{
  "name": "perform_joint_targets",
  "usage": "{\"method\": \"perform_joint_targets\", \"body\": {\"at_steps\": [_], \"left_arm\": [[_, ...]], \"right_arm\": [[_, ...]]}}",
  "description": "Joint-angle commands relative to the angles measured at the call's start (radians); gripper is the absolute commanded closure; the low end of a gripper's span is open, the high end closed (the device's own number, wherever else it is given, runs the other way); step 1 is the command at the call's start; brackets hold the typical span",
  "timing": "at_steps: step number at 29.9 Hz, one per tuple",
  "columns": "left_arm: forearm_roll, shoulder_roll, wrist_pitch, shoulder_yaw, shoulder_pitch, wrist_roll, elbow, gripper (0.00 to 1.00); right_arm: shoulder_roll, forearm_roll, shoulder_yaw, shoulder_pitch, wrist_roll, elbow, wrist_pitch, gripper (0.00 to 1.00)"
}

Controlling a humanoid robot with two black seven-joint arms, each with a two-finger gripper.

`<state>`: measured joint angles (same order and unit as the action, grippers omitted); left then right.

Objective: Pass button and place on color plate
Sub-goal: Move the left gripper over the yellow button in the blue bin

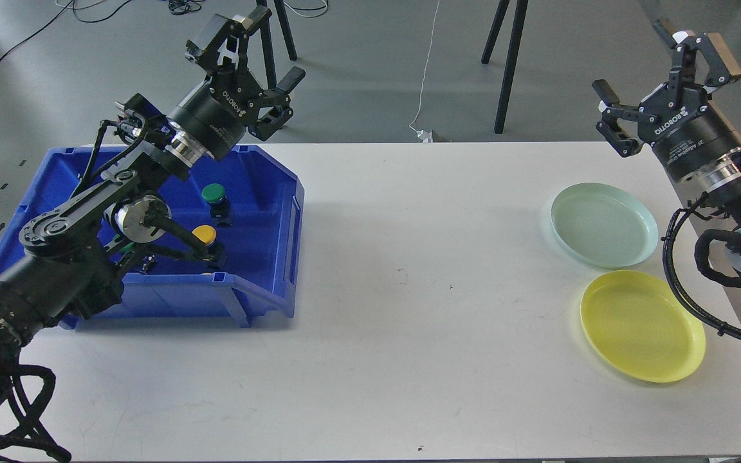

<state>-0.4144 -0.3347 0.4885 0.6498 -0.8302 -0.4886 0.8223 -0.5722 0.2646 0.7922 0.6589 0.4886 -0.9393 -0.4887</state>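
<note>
A green-capped button (214,196) and a yellow-capped button (204,236) stand inside the blue bin (267,193) at the table's left. My left gripper (248,54) hovers above the bin's far edge, open and empty. At the right, a pale green plate (604,224) lies behind a yellow plate (642,325). Raised past the table's right far corner, my right gripper (647,83) stands open with nothing in it.
The white table (409,270) spans the view between bin and plates. My left arm covers part of the bin's interior, where small dark parts lie. Tripod legs (505,64) and cables sit on the floor behind the table.
</note>
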Motion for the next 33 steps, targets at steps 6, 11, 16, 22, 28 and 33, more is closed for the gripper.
{"method": "perform_joint_targets", "body": {"at_steps": [6, 11, 16, 22, 28, 33], "left_arm": [[0.023, -0.052, 0.000, 0.065, 0.003, 0.000, -0.034, 0.00], [0.068, 0.014, 0.000, 0.083, 0.008, 0.000, -0.069, 0.00], [0.075, -0.006, 0.000, 0.154, 0.016, 0.000, 0.133, 0.02], [0.023, -0.137, -0.075, 0.049, -0.001, 0.000, 0.559, 0.02], [-0.043, -0.384, -0.228, -0.240, -0.199, 0.000, 0.647, 0.02], [-0.280, -0.575, -0.271, -0.606, -0.461, 0.000, 0.644, 0.02]], "right_arm": [[0.032, -0.001, -0.001, -0.001, 0.000, 0.001, 0.000, 0.00], [0.031, -0.001, 0.001, -0.001, 0.000, -0.003, 0.000, 0.00], [0.029, -0.001, 0.012, -0.001, 0.000, 0.002, 0.000, 0.00], [0.031, -0.001, 0.027, -0.024, 0.000, 0.007, 0.000, 0.00], [0.023, -0.001, 0.030, -0.042, 0.000, 0.008, 0.000, 0.00], [0.020, -0.001, 0.044, -0.058, 0.000, 0.017, 0.000, 0.00]]}}
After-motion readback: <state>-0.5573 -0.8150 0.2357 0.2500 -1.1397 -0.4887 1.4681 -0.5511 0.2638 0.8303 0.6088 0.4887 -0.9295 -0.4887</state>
